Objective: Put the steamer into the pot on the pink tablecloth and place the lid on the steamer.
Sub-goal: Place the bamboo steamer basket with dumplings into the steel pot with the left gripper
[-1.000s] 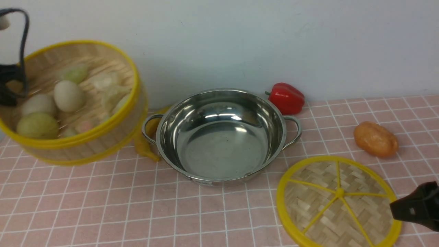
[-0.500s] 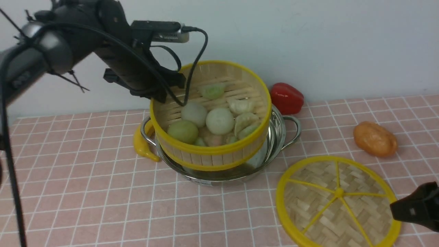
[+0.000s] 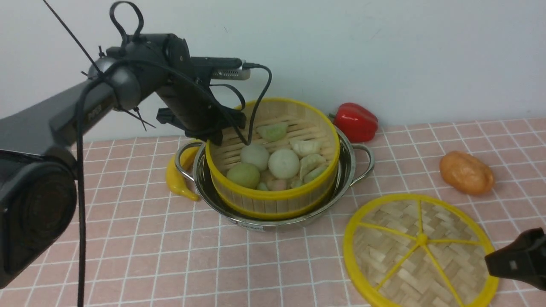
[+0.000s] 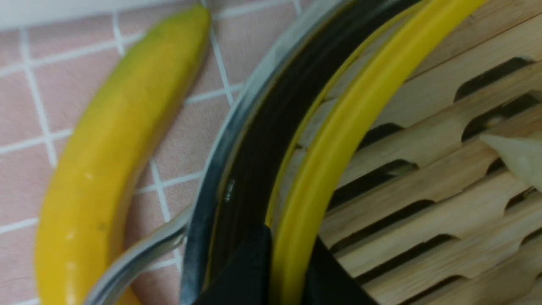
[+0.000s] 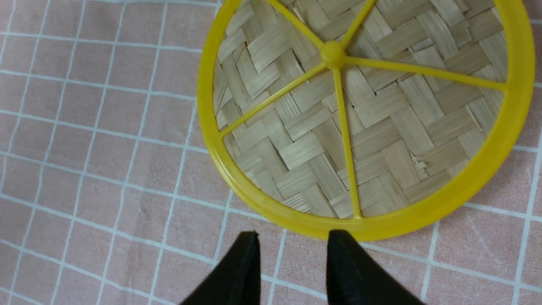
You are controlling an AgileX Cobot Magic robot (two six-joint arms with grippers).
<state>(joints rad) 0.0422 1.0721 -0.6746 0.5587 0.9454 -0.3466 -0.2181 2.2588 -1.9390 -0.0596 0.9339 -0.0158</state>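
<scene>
Nothing can be read for sure. Small pale letters sit on the long black left arm (image 3: 55, 121), far back from the left gripper (image 4: 288, 271) fingers, too blurry. The shiny round steel pot (image 3: 273, 224) has a tiny mark, too small to read.

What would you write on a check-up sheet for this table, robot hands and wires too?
Surface: pink tablecloth with white grid.
Job's things: steamer with buns sits in the pot; lid lies flat on the cloth, not yet on the steamer.
Clutter: banana beside the pot; red pepper behind it; brown potato-like thing near the lid.
Grippers: left gripper shut on the steamer's rim; right gripper open at the lid's edge, holding nothing.
Cables: black cable droops over the steamer.
Surroundings: plain pale wall behind.
</scene>
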